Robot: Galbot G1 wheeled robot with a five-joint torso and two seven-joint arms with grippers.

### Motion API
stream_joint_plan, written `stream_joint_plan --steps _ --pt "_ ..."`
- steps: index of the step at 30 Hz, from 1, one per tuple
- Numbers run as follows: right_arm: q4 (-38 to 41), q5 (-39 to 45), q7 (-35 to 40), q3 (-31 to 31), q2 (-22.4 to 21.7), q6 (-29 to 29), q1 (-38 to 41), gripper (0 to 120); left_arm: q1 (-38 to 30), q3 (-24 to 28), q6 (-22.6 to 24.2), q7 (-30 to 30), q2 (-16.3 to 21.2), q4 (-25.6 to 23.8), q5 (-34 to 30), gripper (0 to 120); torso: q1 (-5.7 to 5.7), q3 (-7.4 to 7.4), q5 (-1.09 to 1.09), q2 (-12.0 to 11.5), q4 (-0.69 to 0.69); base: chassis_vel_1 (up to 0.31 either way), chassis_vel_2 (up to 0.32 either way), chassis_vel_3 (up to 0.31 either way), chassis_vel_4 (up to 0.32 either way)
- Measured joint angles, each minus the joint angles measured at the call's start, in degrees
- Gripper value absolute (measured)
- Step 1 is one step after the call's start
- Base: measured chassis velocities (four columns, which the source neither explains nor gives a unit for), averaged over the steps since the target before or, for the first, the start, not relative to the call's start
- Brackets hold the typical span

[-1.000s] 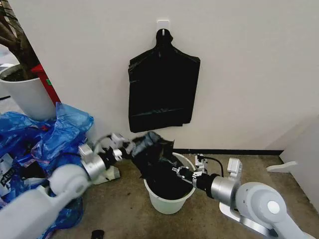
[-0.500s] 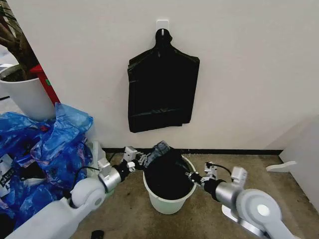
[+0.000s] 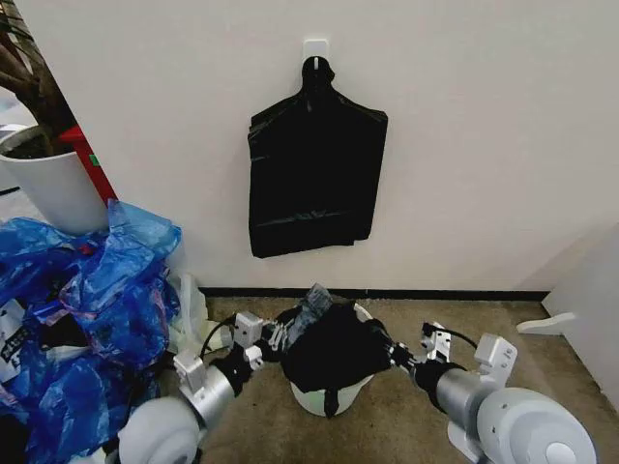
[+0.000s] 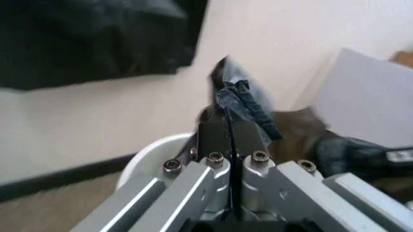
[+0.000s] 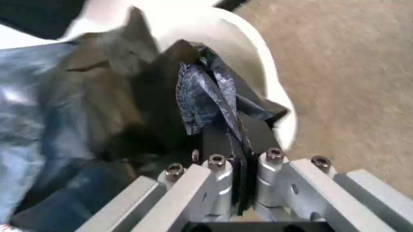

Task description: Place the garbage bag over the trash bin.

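Observation:
The garbage bag (image 3: 334, 350), glossy wrinkled black film, is draped over the mouth of the cream-white trash bin (image 3: 308, 397), whose lower wall shows beneath it. My left gripper (image 3: 286, 333) sits at the bin's left side, shut on a bunched edge of the bag (image 4: 235, 99), with the bin's rim (image 4: 150, 153) just behind. Pulling the other way, my right gripper (image 3: 382, 348) is at the bin's right side, shut on the bag's opposite edge (image 5: 206, 92) next to the rim (image 5: 261, 67).
A flat black bundle (image 3: 314, 174) hangs from a wall hook above the bin. Blue plastic bags (image 3: 92, 309) are piled at the left, with a large white plant pot (image 3: 48, 188) behind them. A white object (image 3: 546, 324) lies on the floor at the right.
Both grippers have dropped lower and spread apart, drawing the bag down. It stood bunched above the bin before and now covers the mouth and upper wall.

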Motion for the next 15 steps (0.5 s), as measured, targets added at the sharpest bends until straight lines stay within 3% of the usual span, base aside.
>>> stream_joint_plan --steps 7,15 --pt "-0.03 0.6 5.39 -1.41 0.18 1.0 -0.59 0 2.62 -0.92 2.6 -9.56 0.44 -0.15 -2.0 0 0.0 0.01 -0.01 0.0 -0.02 0.0 0.0 0.0 0.0" --pt "-0.12 1.3 8.16 -2.83 0.92 2.68 -1.28 0 9.01 -0.45 4.3 -10.81 0.53 -1.64 -0.01 0 0.0 0.01 -0.01 0.0 -0.01 0.0 0.0 0.0 0.0"
